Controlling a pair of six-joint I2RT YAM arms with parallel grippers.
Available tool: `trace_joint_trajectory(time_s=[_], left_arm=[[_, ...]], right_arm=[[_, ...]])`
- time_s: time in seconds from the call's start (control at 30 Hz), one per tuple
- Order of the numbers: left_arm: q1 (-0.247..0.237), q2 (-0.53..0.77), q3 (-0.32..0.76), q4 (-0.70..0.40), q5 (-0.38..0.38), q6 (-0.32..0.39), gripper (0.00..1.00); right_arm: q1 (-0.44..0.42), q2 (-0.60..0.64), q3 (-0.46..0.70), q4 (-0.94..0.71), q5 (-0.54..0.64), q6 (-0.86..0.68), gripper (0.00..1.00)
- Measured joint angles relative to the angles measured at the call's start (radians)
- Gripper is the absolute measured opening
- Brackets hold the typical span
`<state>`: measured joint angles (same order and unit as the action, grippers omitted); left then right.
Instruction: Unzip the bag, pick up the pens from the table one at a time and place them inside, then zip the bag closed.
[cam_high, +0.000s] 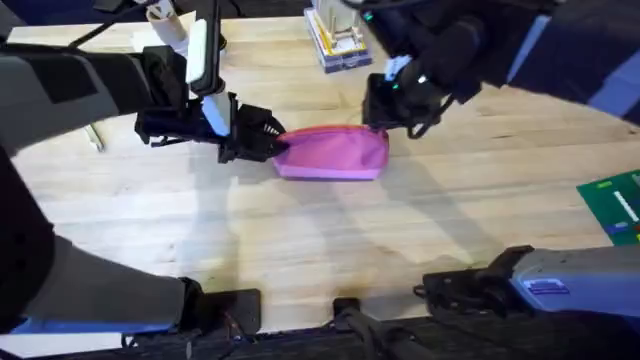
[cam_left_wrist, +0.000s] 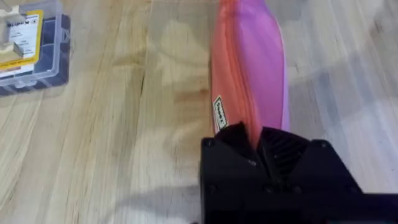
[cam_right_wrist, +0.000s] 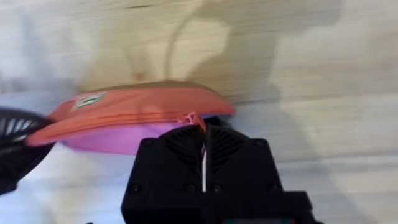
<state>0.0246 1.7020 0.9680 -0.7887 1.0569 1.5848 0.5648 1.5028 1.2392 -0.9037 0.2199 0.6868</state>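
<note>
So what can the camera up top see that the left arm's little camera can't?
Only the overhead view takes in the right end effector at the pink bag's far end, a green pen near the table's left edge, and a green board at the right. Only the left wrist view shows the small white label on the bag. Both show the pink bag, the left end effector pinching its end, the clear parts box and the wooden table.
</note>
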Motion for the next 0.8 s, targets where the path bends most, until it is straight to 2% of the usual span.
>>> trace_joint_trajectory(time_s=[0.1,0.13,0.3,0.67,0.77,0.8], left_arm=[[0.000,0.000,0.000,0.000,-0.001,0.000,0.043],[-0.002,0.000,0.000,0.000,0.001,0.000,0.042],[-0.009,0.000,0.000,0.000,0.005,0.000,0.042],[-0.010,0.000,0.000,0.002,0.005,0.000,0.042],[-0.010,0.000,0.000,0.004,0.005,0.000,0.042],[-0.010,0.000,0.000,0.004,0.004,0.000,0.042]], right_arm=[[-0.054,0.000,0.000,-0.021,0.000,0.000,0.031],[-0.098,0.000,0.000,-0.035,-0.006,0.000,0.031],[-0.140,0.000,0.000,-0.053,-0.034,-0.001,0.031],[-0.154,0.000,-0.007,-0.054,-0.045,-0.004,0.032],[-0.157,0.003,-0.041,-0.028,-0.036,-0.004,0.032],[-0.166,0.029,-0.097,0.021,-0.018,-0.004,0.032]])
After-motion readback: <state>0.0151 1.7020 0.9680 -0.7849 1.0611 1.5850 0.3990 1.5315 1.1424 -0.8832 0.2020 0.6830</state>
